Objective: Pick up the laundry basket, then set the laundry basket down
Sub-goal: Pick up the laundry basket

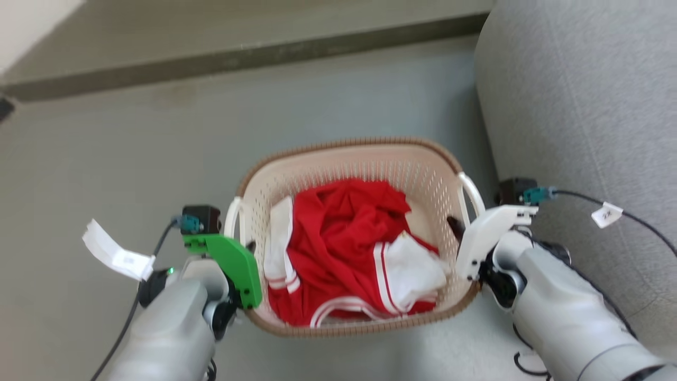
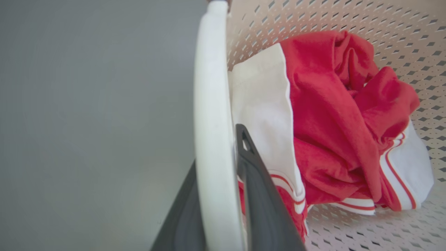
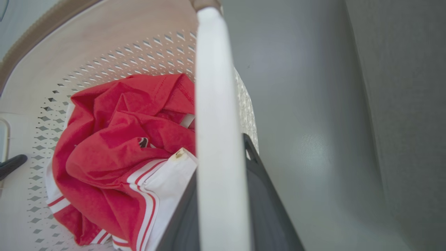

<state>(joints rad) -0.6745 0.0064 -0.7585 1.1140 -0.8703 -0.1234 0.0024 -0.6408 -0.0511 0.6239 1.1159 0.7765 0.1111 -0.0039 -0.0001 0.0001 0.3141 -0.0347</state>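
Two tools, one handle each. Left tool (image 2: 217, 157) has its dark fingers either side of the white left handle (image 2: 212, 104), closed in until the bar fills the gap. Right tool (image 3: 219, 164) has the same pinch on the right handle (image 3: 216, 104). I read both as clamped, not just straddling.

The laundry basket (image 1: 370, 164) hangs or sits directly between the tools, above grey floor (image 1: 132, 148). I cannot tell whether its base is off the ground. A grey sofa (image 1: 582, 106) stands just outboard of the right tool.

Why this hold, in my judgement: the handles sit at opposite ends, so a grip at each end shares the load and stops the basket tipping. The inner finger of each tool reaches down inside the wall, beside the red and white clothes (image 1: 344, 238), without catching them.

Long axis runs tool to tool, handle to handle. The mouth faces up and the rim looks roughly level. The clothes are heaped mid-basket, slightly nearer the left tool.
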